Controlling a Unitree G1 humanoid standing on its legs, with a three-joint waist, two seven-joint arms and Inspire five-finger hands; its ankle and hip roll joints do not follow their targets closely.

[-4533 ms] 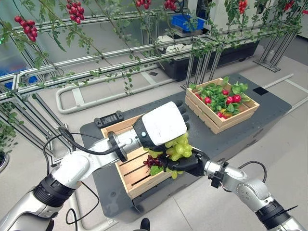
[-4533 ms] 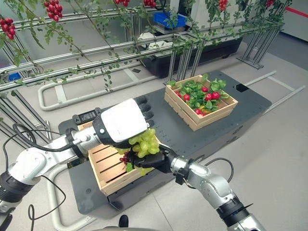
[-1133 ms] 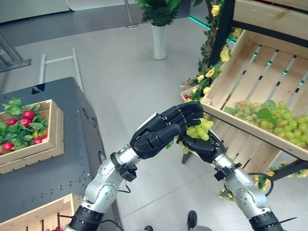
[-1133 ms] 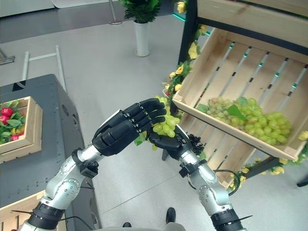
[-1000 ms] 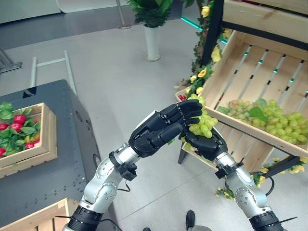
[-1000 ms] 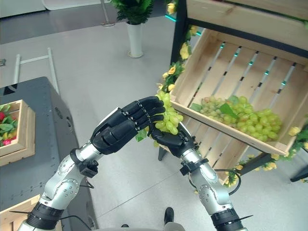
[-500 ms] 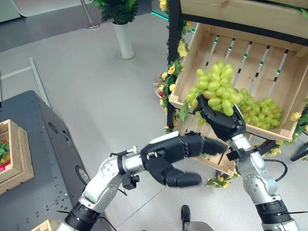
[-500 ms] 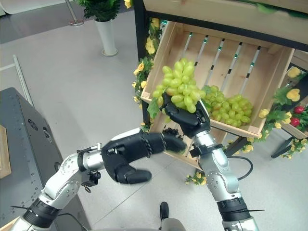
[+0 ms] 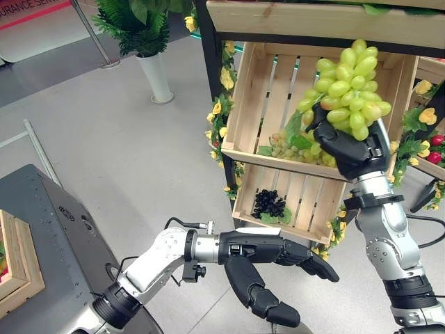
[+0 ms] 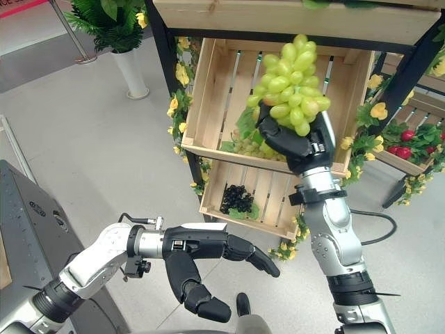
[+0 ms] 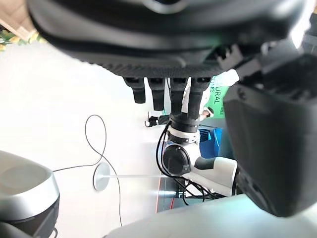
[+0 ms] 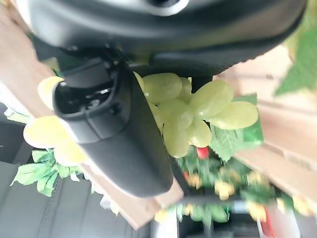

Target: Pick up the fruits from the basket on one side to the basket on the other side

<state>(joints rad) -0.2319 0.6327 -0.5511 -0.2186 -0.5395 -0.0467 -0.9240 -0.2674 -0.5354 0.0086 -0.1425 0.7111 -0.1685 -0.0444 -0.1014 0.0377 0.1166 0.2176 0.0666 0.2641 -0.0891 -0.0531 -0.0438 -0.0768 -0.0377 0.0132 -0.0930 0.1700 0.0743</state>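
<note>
The right hand (image 9: 345,145) has its fingers curled round the base of a bunch of green grapes (image 9: 349,83), and the bunch stands upright above the palm, long axis vertical. The hand holds it directly in front of the tilted wooden slatted crate (image 9: 265,90) on the upper shelf, above that crate's front rim; the target floor lies beyond and below the bunch. More green grapes (image 9: 285,147) already lie at the crate's low front edge. A lower wooden crate (image 9: 300,202) underneath holds a dark grape cluster (image 9: 268,204). Yellow artificial flowers (image 9: 217,116) line the dark frame post beside the opening. The left hand (image 9: 268,259) is held out level, a little lower than the right, fingers extended and spread, empty, well apart from the bunch.
</note>
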